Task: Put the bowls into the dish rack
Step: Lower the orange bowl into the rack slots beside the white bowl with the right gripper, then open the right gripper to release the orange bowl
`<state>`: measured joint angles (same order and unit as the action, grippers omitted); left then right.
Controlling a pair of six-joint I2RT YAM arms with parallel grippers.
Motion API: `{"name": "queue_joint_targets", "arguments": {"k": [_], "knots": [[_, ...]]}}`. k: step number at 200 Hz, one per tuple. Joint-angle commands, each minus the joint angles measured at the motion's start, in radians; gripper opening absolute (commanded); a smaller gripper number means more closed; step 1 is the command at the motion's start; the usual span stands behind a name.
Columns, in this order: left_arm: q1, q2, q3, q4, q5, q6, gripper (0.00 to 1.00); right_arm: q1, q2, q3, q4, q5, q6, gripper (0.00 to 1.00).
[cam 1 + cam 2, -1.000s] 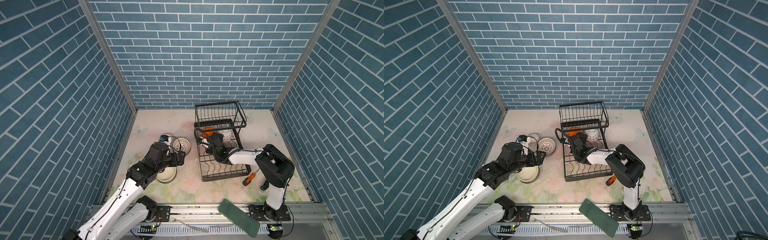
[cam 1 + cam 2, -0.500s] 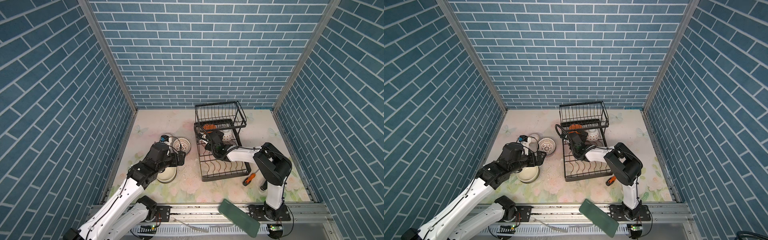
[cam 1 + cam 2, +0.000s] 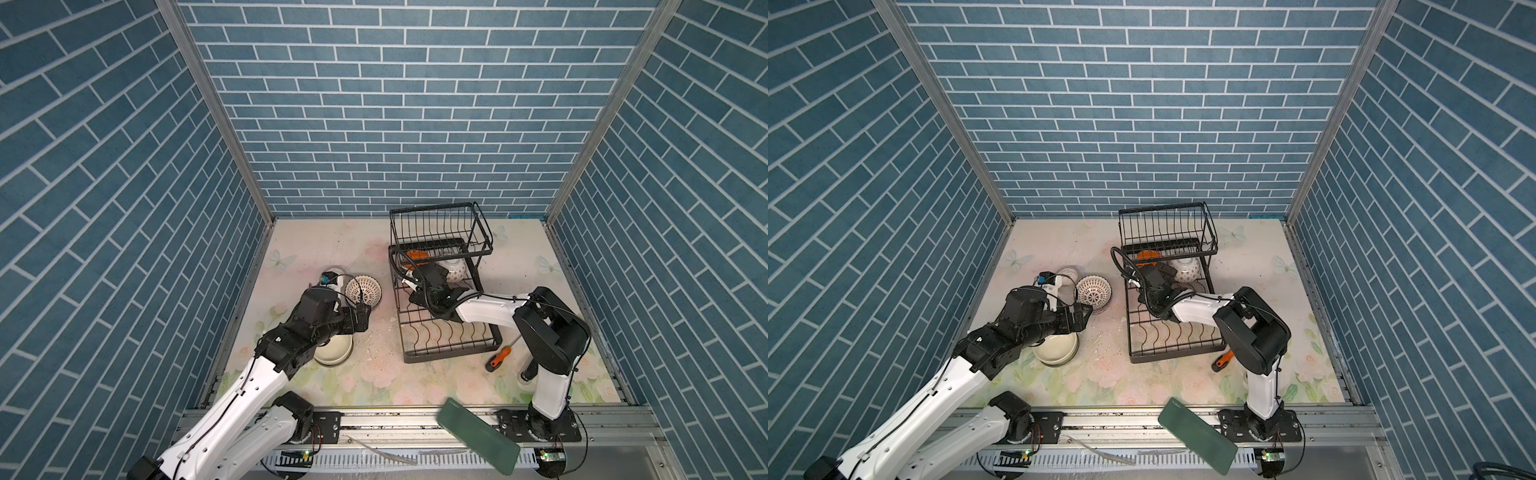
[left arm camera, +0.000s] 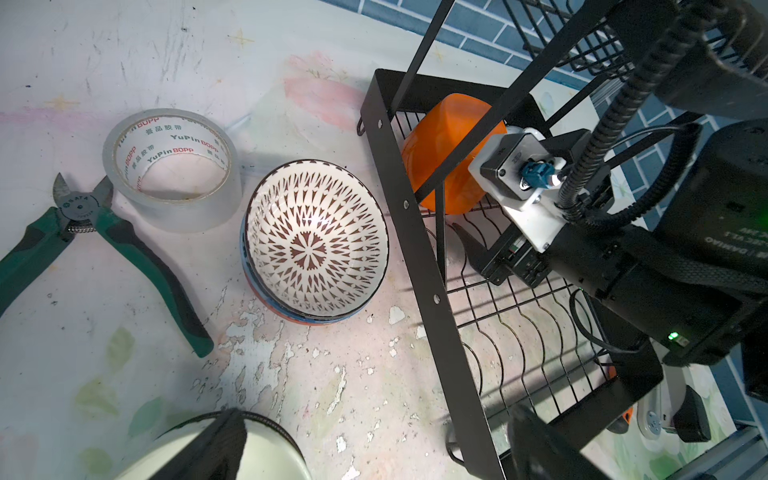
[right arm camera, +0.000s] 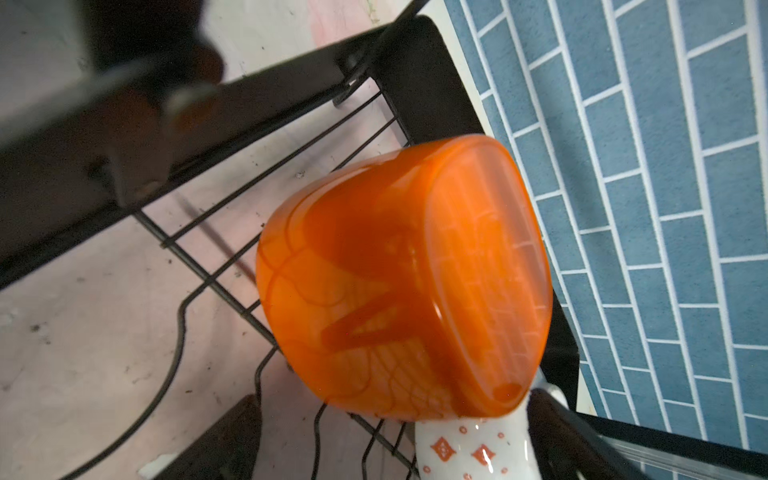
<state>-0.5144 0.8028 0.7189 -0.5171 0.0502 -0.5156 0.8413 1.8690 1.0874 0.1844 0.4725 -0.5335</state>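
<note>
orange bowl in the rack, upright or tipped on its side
Tipped on its side: the orange bowl stands on edge on the dish rack lower wires, beside a patterned white bowl.

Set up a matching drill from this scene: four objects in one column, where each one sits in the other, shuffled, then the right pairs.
Things
1. orange bowl
2. black-and-white patterned bowl
3. tape roll
4. screwdriver

Places
A. flat on the table, right beside the green pliers
B. tipped on its side in the lower tier of the dish rack
C. top of a stack of bowls on the table, just outside the rack
D. on the table, just off a near corner of the rack

Pairs: 1-B, 2-C, 3-A, 4-D
</note>
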Motion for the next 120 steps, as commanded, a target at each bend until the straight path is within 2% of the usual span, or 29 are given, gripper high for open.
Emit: {"name": "queue_joint_targets", "arguments": {"k": [1, 53, 120], "knots": [[0.011, -0.015, -0.013, 0.0, 0.005, 0.01, 1.0, 0.002, -0.05, 0.021, -0.029, -0.018, 0.05, 0.99], [0.016, -0.014, -0.015, -0.006, -0.001, 0.003, 1.0, 0.046, -0.088, -0.031, -0.029, -0.006, 0.073, 0.99], [0.023, -0.035, -0.044, -0.004, -0.021, -0.038, 1.0, 0.097, -0.156, -0.099, -0.062, 0.027, 0.18, 0.97]]}}
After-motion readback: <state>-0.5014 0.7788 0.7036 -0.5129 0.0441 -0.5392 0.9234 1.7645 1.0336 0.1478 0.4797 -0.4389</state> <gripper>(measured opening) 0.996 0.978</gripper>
